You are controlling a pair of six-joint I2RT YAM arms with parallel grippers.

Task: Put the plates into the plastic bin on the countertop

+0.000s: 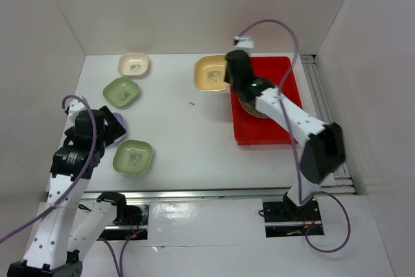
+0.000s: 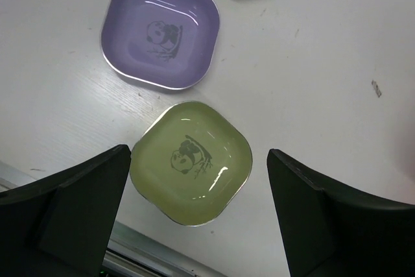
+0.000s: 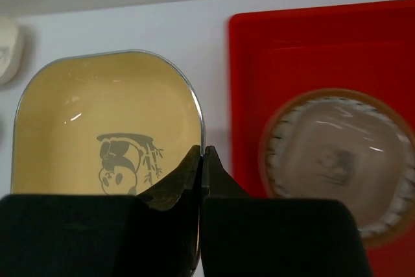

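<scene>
Right tool (image 3: 202,151): closed down on the right rim of the yellow plate (image 3: 104,128), rim pinched between the two dark fingertips. Yellow plate: over the far side of the desk (image 1: 181,128), just left of the red bin (image 1: 259,131), right edge next to the bin's far-left corner and outside it; lifted off the desk. Red bin: right half of the desk, long side running near to far. Inside the bin, toward its left side: round brown-rimmed plate (image 3: 337,154), flat on the floor, partly hidden under the right arm in the top view. Left tool (image 2: 200,154): fingers spread wide, hanging above the near green plate (image 2: 190,170), one finger to each side. Near green plate: near-left area of the desk, close to the near edge. Lavender plate (image 2: 160,29): just beyond it and apart from it, largely covered by the left arm in the top view. Far green plate (image 1: 121,91): farther along the left side. Cream plate (image 1: 133,64): far-left, close to the far edge, apart from the far green plate. All four left-side plates: right way up, outside the bin.
</scene>
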